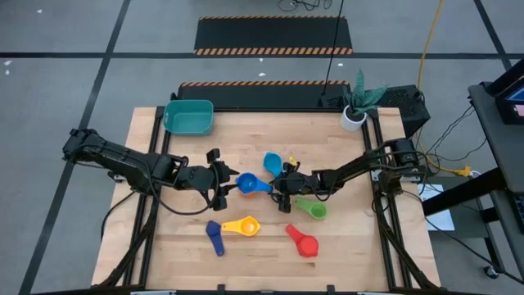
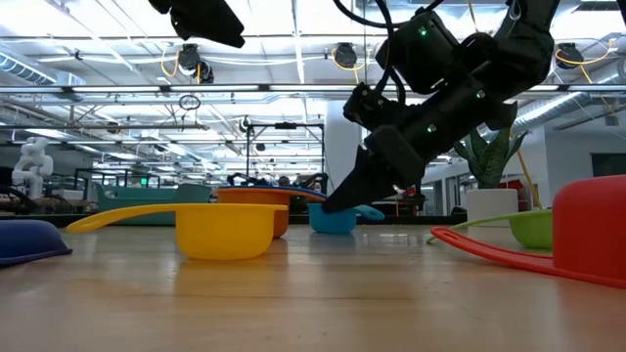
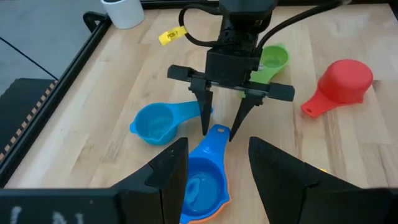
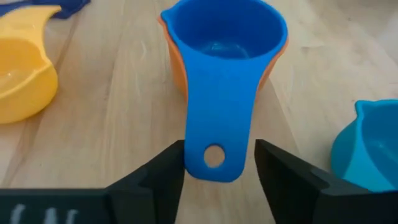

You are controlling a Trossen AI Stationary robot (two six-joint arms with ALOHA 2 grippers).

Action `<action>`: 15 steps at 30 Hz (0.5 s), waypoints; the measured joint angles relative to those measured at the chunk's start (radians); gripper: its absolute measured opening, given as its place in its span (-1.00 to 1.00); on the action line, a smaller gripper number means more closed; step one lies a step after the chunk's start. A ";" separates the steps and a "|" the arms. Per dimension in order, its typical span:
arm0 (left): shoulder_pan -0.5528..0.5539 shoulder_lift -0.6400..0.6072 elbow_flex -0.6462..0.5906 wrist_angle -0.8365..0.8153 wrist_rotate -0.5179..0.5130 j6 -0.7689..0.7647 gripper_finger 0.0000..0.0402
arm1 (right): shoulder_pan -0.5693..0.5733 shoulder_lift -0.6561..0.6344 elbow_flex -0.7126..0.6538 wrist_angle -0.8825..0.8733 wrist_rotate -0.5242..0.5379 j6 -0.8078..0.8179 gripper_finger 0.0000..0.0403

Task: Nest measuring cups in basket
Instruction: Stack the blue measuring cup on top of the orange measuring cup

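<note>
A blue measuring cup (image 4: pixel 224 37) sits nested in an orange one (image 4: pixel 173 71) at the table's middle, its handle pointing toward the right arm. My right gripper (image 4: pixel 219 163) is low over the table, closed on the end of that handle. My left gripper (image 3: pixel 217 171) hangs open above the nested pair, touching nothing. A light blue cup (image 1: pixel 272 162), a green one (image 1: pixel 313 209), a yellow one (image 1: pixel 244 225), a dark blue one (image 1: pixel 214 238) and a red one (image 1: pixel 303 242) lie loose on the wood. The teal basket (image 1: pixel 188 116) stands at the far left. My right gripper pinches the blue cup's handle at its free end (image 4: pixel 214 168), beside the hanging hole, one finger on each long edge. The fingers (image 3: pixel 204 115) slant down from the table's right side and lie along the handle. The cup stays upright in the orange cup on the table.
A white plant pot (image 1: pixel 354 117) stands at the far right corner. A small yellow tag (image 3: pixel 173 35) is fixed to the right arm's cable, above the wood. Bare wood lies between the cups and the basket.
</note>
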 joint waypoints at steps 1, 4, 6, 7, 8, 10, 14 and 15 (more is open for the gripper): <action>0.000 0.000 0.000 0.000 0.000 0.000 -0.14 | -0.001 0.000 0.000 0.001 0.000 0.000 -0.17; 0.000 0.000 0.000 0.000 0.000 0.000 -0.14 | -0.003 0.000 0.000 0.002 -0.001 0.000 -0.29; 0.000 0.000 0.000 0.000 0.000 -0.001 -0.14 | -0.003 0.000 0.000 0.002 0.000 0.000 -0.35; 0.000 0.000 0.000 0.000 0.000 -0.001 -0.14 | -0.003 0.000 0.000 0.002 -0.001 0.000 -0.38; 0.000 0.000 0.000 0.000 0.000 -0.001 -0.14 | -0.003 0.000 0.000 0.002 -0.001 0.000 -0.40; 0.000 0.000 0.000 0.000 0.000 -0.001 -0.14 | -0.003 0.000 0.000 0.002 -0.002 0.000 -0.41; 0.000 0.000 0.000 0.000 0.000 -0.002 -0.14 | -0.003 0.000 0.000 0.002 -0.002 0.000 -0.35; 0.000 0.000 0.000 0.000 0.000 -0.003 -0.14 | -0.003 0.000 0.000 0.002 -0.001 0.000 -0.31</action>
